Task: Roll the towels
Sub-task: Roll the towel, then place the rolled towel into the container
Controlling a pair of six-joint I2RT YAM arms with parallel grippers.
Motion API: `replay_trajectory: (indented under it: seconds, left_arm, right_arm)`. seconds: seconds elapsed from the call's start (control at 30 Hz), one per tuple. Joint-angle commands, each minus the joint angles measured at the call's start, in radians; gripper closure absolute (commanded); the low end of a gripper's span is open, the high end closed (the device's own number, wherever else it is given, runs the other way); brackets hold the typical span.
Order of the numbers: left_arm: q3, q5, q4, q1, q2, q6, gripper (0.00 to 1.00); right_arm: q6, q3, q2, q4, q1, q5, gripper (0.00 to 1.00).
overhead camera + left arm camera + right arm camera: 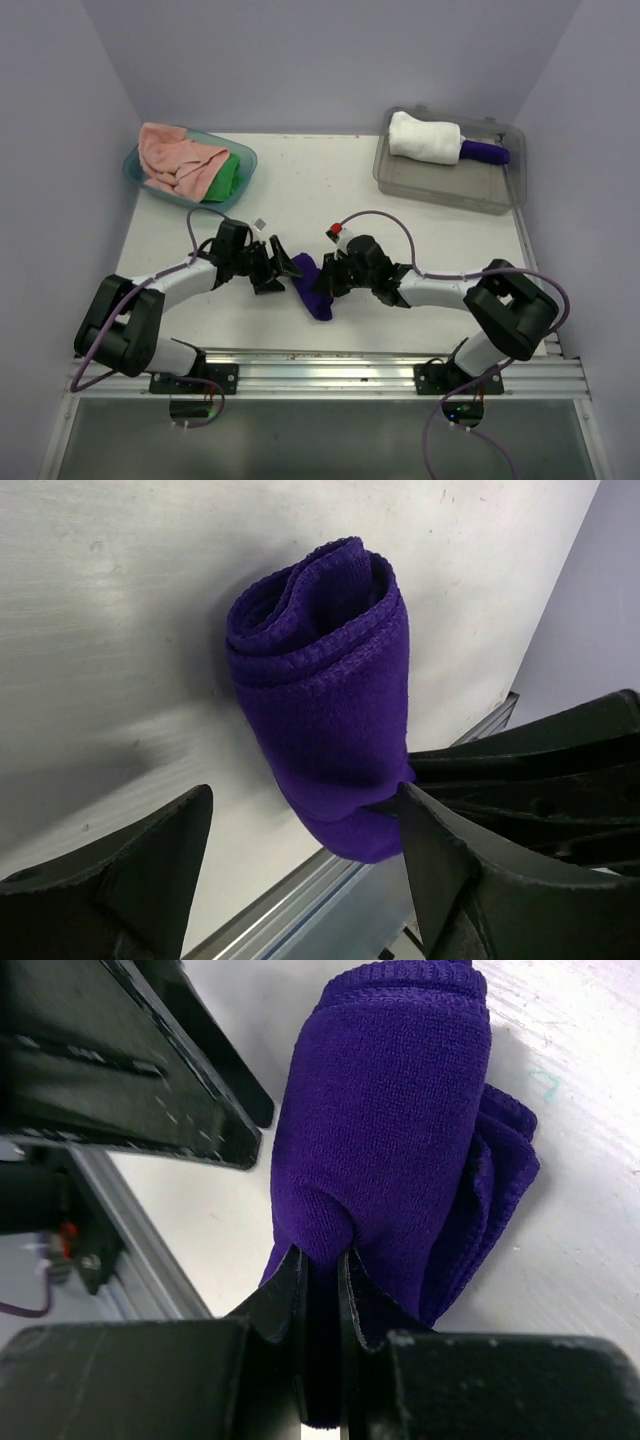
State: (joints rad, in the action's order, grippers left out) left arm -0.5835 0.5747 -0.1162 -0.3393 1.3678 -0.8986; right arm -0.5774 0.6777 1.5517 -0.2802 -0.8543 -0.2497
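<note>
A rolled purple towel [312, 286] lies on the white table near the front edge, between the two grippers. It shows in the left wrist view [330, 700] and the right wrist view [390, 1120]. My right gripper [335, 280] is shut on a pinch of the purple towel's outer layer [325, 1250]. My left gripper [280, 272] is open, just left of the roll; its fingers [440, 860] stand wide apart, one beside the roll's end. A pink towel [175, 155] and a green towel [228, 178] lie in a teal basket.
The teal basket [137, 172] stands at the back left. A clear bin [448, 180] at the back right holds a rolled white towel [425, 138] and a rolled purple one [485, 152]. The aluminium rail [320, 365] runs along the table's front edge.
</note>
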Motion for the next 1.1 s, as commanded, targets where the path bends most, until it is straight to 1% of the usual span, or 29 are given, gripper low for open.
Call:
replay_trajectory:
  seconds: [0.0, 0.07, 0.17, 0.27, 0.37, 0.43, 0.5, 0.57, 0.63, 0.67, 0.7, 0.77, 0.8, 0.83, 0.87, 0.9, 0.93, 0.97, 1.0, 1.03, 1.07]
  left_arm:
    - [-0.013, 0.034, 0.137, -0.052, 0.075, 0.010, 0.23]
    - [-0.039, 0.039, 0.161, -0.067, 0.137, 0.010, 0.24]
    - [-0.065, 0.051, 0.188, -0.092, 0.187, -0.006, 0.25]
    - [-0.082, 0.044, 0.204, -0.110, 0.200, -0.026, 0.25]
    - [-0.093, 0.037, 0.210, -0.119, 0.208, -0.045, 0.30]
    - [-0.104, 0.045, 0.234, -0.125, 0.209, -0.062, 0.37]
    - [-0.128, 0.048, 0.237, -0.145, 0.221, -0.072, 0.39]
    - [-0.179, 0.040, 0.221, -0.164, 0.243, -0.080, 0.40]
    - [-0.217, 0.027, 0.193, -0.185, 0.258, -0.082, 0.41]
    - [-0.220, 0.027, 0.193, -0.188, 0.273, -0.086, 0.42]
    - [-0.225, 0.027, 0.191, -0.191, 0.277, -0.089, 0.43]
    - [-0.230, 0.017, 0.181, -0.191, 0.287, -0.098, 0.45]
    - [-0.236, 0.013, 0.176, -0.193, 0.290, -0.100, 0.46]
    - [-0.237, 0.008, 0.165, -0.193, 0.295, -0.102, 0.46]
    - [-0.239, 0.005, 0.161, -0.193, 0.294, -0.103, 0.47]
    - [-0.240, 0.001, 0.155, -0.193, 0.295, -0.105, 0.47]
    - [-0.242, -0.004, 0.148, -0.194, 0.292, -0.108, 0.47]
    - [-0.246, -0.007, 0.144, -0.195, 0.294, -0.108, 0.47]
    - [-0.252, -0.012, 0.136, -0.196, 0.297, -0.108, 0.47]
    - [-0.256, -0.015, 0.127, -0.198, 0.297, -0.109, 0.48]
    - [-0.257, -0.016, 0.127, -0.199, 0.297, -0.111, 0.48]
  right_arm:
    - [-0.159, -0.052, 0.024, -0.175, 0.024, -0.158, 1.00]
    - [-0.183, -0.069, 0.027, -0.197, 0.034, -0.168, 1.00]
    - [-0.214, -0.095, 0.016, -0.227, 0.060, -0.192, 1.00]
    - [-0.242, -0.119, 0.018, -0.263, 0.090, -0.224, 1.00]
    - [-0.284, -0.156, 0.042, -0.324, 0.122, -0.272, 1.00]
    - [-0.311, -0.171, 0.076, -0.362, 0.147, -0.302, 1.00]
    - [-0.338, -0.185, 0.099, -0.398, 0.161, -0.345, 1.00]
    - [-0.335, -0.190, 0.104, -0.383, 0.169, -0.355, 1.00]
    - [-0.303, -0.181, 0.082, -0.315, 0.169, -0.332, 0.90]
    - [-0.264, -0.165, 0.041, -0.259, 0.169, -0.307, 0.85]
    - [-0.248, -0.156, 0.016, -0.152, 0.167, -0.272, 0.69]
    - [-0.204, -0.133, -0.055, -0.003, 0.161, -0.174, 0.57]
    - [-0.191, -0.127, -0.083, 0.043, 0.159, -0.137, 0.44]
    - [-0.179, -0.121, -0.112, 0.094, 0.152, -0.044, 0.41]
    - [-0.147, -0.100, -0.146, 0.193, 0.146, 0.005, 0.38]
    - [-0.138, -0.090, -0.204, 0.235, 0.143, 0.048, 0.31]
    - [-0.127, -0.081, -0.232, 0.275, 0.129, 0.096, 0.30]
    - [-0.099, -0.046, -0.255, 0.373, 0.118, 0.183, 0.30]
    - [-0.084, -0.026, -0.289, 0.419, 0.100, 0.244, 0.29]
    - [-0.069, -0.004, -0.297, 0.461, 0.049, 0.297, 0.28]
    - [-0.035, 0.052, -0.297, 0.536, 0.022, 0.404, 0.27]
